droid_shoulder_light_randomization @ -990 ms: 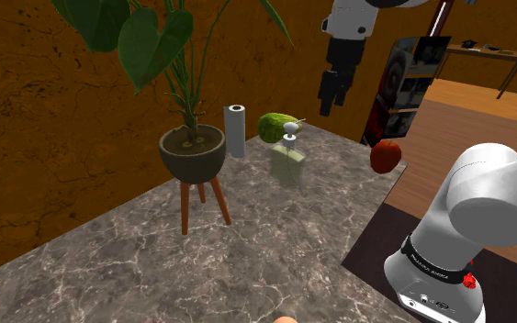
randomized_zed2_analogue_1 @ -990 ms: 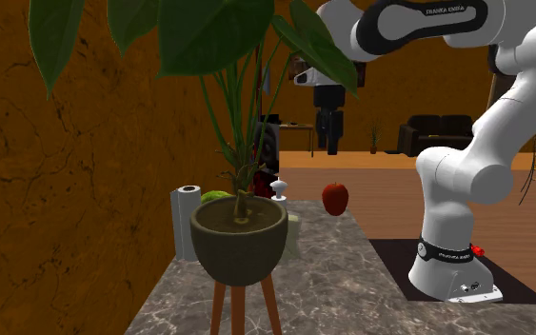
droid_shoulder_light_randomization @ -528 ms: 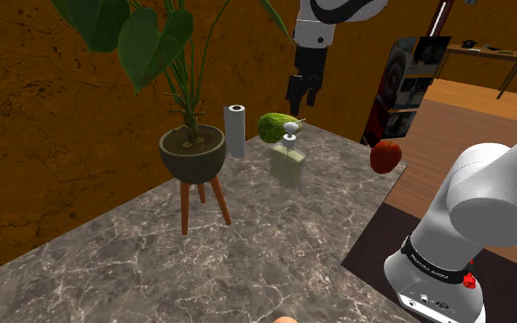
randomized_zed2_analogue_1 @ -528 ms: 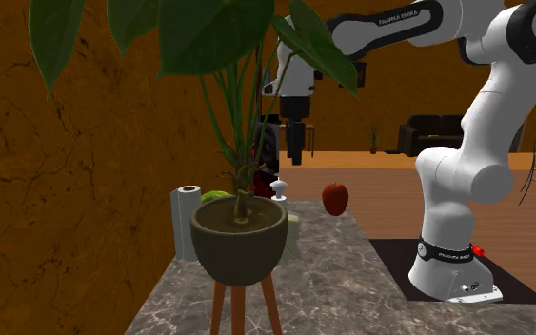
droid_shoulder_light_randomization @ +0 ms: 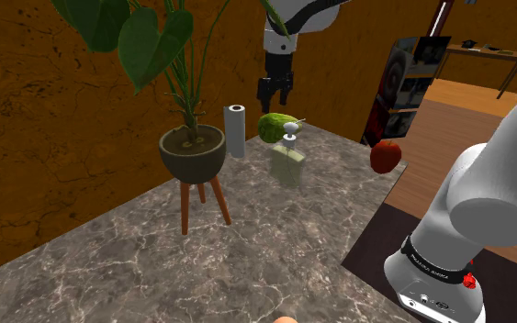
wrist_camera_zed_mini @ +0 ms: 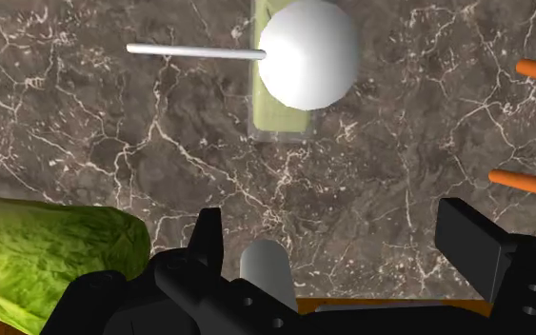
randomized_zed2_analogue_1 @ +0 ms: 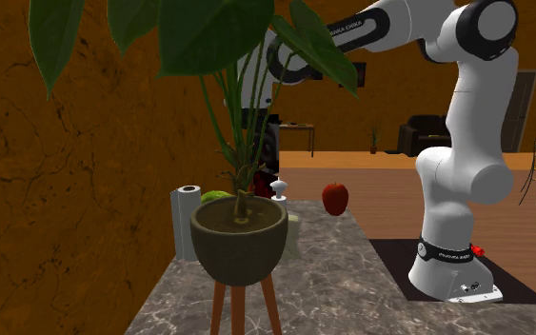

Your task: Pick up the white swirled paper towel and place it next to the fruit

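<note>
Black two-finger gripper hangs open above the far end of the dark marbled surface; the upright white paper towel roll stands below, toward the shoulder view's left, beside the green cabbage; best to centre over the roll, descend straight and clasp it mid-height, clear of the cabbage

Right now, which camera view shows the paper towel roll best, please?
The shoulder view: the paper towel roll stands whole beside the planter. In the second exterior view the planter overlaps it; the wrist view catches perhaps its top end.
</note>
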